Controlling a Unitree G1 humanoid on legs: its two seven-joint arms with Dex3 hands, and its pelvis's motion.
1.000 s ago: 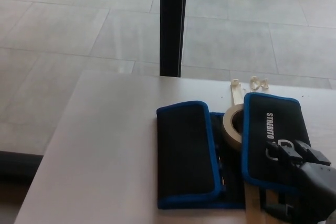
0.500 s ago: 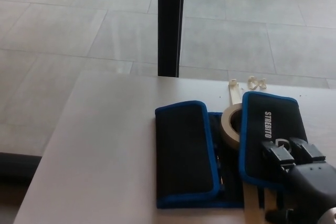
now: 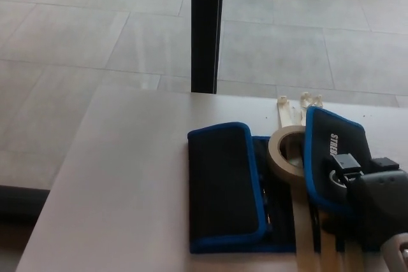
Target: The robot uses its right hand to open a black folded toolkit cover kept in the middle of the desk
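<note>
While the bench carries it at mid-right, the black toolkit cover lies partly unfolded; its right flap stands raised, pinched by the right hand, beside a tape roll.

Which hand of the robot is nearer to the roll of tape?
Right. The right hand holds the toolkit's flap just right of the tape roll; the left hand is not in view.
</note>
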